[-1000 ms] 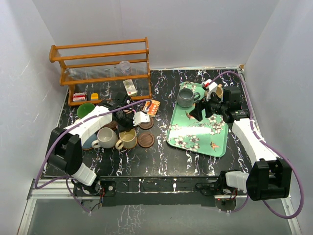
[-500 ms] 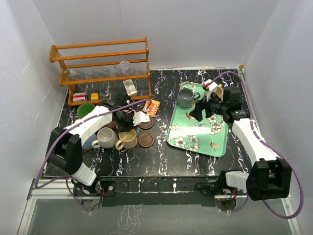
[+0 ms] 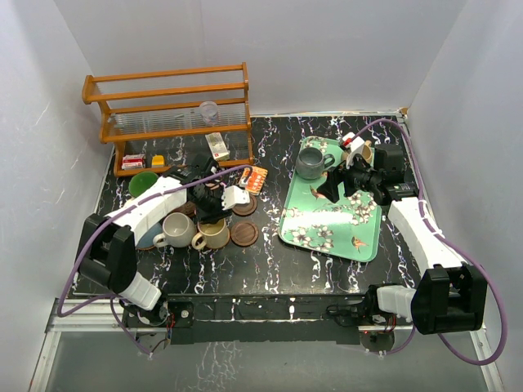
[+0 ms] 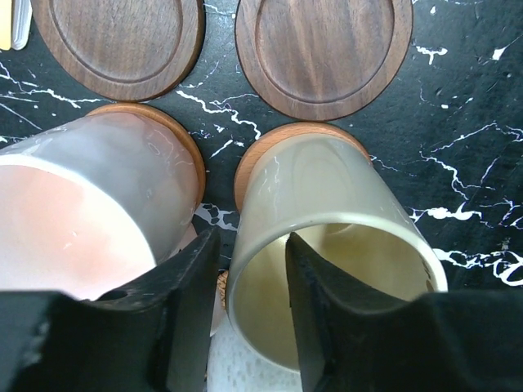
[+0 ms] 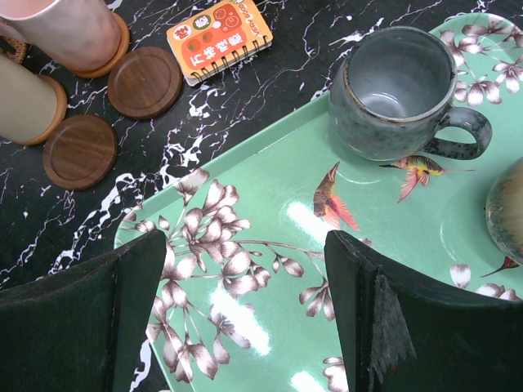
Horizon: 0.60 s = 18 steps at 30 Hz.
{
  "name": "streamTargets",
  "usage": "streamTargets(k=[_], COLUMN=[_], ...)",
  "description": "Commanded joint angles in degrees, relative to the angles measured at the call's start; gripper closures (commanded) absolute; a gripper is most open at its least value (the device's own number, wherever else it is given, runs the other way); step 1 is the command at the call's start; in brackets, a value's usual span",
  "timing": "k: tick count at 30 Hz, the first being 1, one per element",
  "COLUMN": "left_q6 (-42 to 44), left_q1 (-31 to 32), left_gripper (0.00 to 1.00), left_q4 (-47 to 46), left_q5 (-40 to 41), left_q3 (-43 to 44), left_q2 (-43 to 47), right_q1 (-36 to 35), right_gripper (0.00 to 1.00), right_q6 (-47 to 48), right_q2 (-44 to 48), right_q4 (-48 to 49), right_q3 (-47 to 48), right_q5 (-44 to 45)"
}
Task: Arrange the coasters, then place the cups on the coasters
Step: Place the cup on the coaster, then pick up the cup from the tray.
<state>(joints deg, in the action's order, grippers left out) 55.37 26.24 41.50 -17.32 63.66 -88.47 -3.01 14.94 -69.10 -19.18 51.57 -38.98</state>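
Clock face read from the top view: 12 at the far wall, 6 at the arm bases.

Left claw point(image 4: 252, 245): down over the mug cluster at 9 o'clock on the worktop point(image 3: 270, 269). Its fingers are parted and astride the wall of the tan mug point(image 4: 335, 204), one inside the bowl and one outside toward the pink mug point(image 4: 90, 188). A slim gap shows on either side of the wall, so the claw is released, not pinching.

Tan mug: upright on a light orange-brown coaster point(image 4: 260, 145).

Pink mug: at the tan mug's 12 o'clock, just beside it. It is upright on a second light coaster point(image 4: 184, 135) and mostly hidden under the claw from above.

Dark coasters point(image 4: 323, 49) point(image 4: 118, 41): two, uncovered, one at each mug's 3 o'clock, close but apart.

Off-white mug point(image 3: 174, 229): at the tan mug's 9 o'clock, just beside it. What it sits on cannot be told.

Green mug point(image 3: 143, 184): at the cluster's 10 o'clock, partly behind the left arm.

Right claw point(image 5: 245, 245): hangs over the green floral tray point(image 3: 327, 245) at 3 o'clock, fingers spread wide, nothing between them.

Grey mug point(image 5: 392, 90): upright at the tray's 11 o'clock end, handle toward 3.

Orange card point(image 5: 219, 39): flat on the worktop, at the dark coasters' 12 o'clock.
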Motion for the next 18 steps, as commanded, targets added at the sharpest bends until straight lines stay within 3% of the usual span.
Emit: streamTargets(k=[1, 8, 18], left_q6=[-0.5, -2.1, -5.0], left_q1=[-0.3, -0.3, -0.3], left_gripper=[0.60, 0.47, 0.33], left_q4=[2.0, 1.6, 2.2], left_q5=[-1.6, -1.8, -2.0], left_q3=[2.2, 3.3, 5.8], left_q2=[4.0, 7.3, 12.0], right_q1=[0.4, 0.3, 0.3], right_gripper=[0.23, 0.21, 0.12], right_q6=[0.9, 2.1, 6.3], right_q2=[0.5, -0.4, -5.2], right_q4=[1.4, -0.6, -11.0], right_q3=[0.3, 2.2, 7.9], right_q5=[-1.0, -1.0, 0.7])
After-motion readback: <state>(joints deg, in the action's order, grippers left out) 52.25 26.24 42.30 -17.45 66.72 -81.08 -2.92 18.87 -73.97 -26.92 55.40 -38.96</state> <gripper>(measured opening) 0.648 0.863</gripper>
